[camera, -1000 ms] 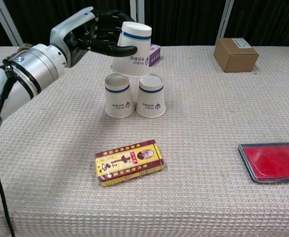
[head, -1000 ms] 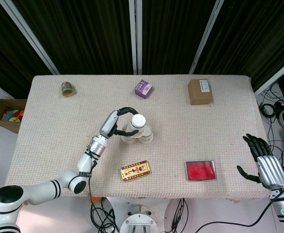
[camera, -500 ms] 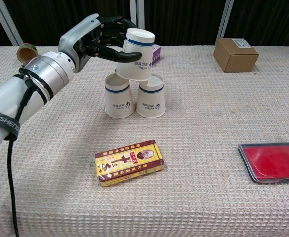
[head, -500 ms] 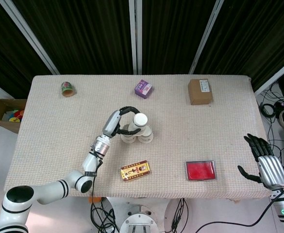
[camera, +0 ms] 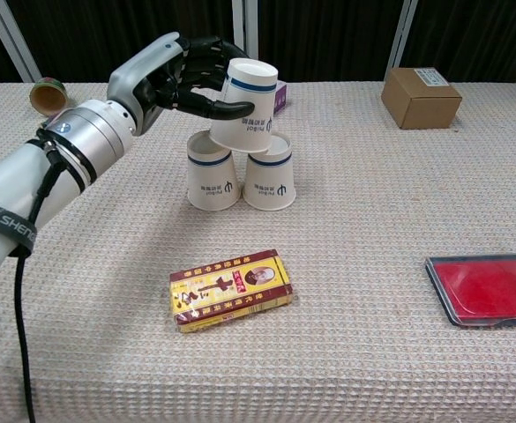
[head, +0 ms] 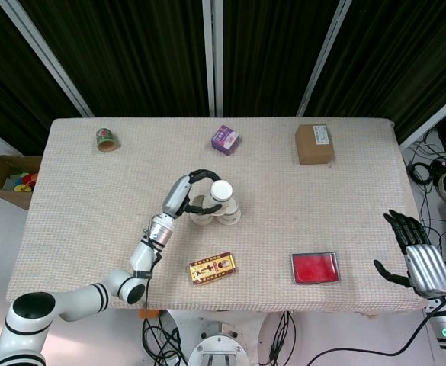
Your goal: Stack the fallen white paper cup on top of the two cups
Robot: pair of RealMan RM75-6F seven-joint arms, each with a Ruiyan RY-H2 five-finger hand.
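Two white paper cups stand upside down side by side mid-table, the left cup (camera: 213, 180) and the right cup (camera: 270, 179). My left hand (camera: 180, 77) holds a third white cup (camera: 246, 109) upside down and slightly tilted, its rim down on or just above the tops of the pair. From above, the held cup (head: 220, 191) sits over the two cups (head: 229, 213), with the left hand (head: 184, 194) wrapped round it. My right hand (head: 419, 255) hangs open off the table's right front corner, holding nothing.
A yellow and red box (camera: 232, 288) lies in front of the cups. A red case (camera: 487, 289) lies front right. A cardboard box (camera: 421, 97), a purple box (head: 225, 139) and a tape roll (camera: 46, 93) stand along the back. A carton of toys (head: 9, 180) sits beside the table.
The left hand has lowered the held cup down and slightly right onto the two standing cups. The right hand has barely moved.
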